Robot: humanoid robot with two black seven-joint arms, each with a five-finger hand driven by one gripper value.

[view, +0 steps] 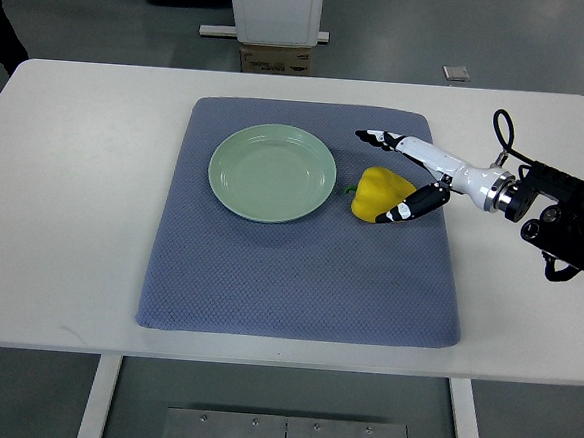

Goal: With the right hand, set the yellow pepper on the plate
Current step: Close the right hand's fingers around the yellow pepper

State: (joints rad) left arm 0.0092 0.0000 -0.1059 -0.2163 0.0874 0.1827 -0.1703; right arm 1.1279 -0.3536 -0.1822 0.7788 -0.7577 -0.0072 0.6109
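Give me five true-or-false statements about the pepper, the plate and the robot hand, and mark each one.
1. The yellow pepper lies on the plate. False: it lies on the blue mat, right of the plate.
2. The plate holds nothing. True.
3. The right hand has lifted the pepper. False: the pepper rests on the mat, between the spread fingers.
4. The plate is red. False: it is pale green.
5. Only one robot arm is in view. True.

Right robot hand (400, 176) spread wide around the yellow pepper (377, 190); lower fingers (405, 209) touching it; green plate (272, 173) just beside, on the blue mat (298, 270).
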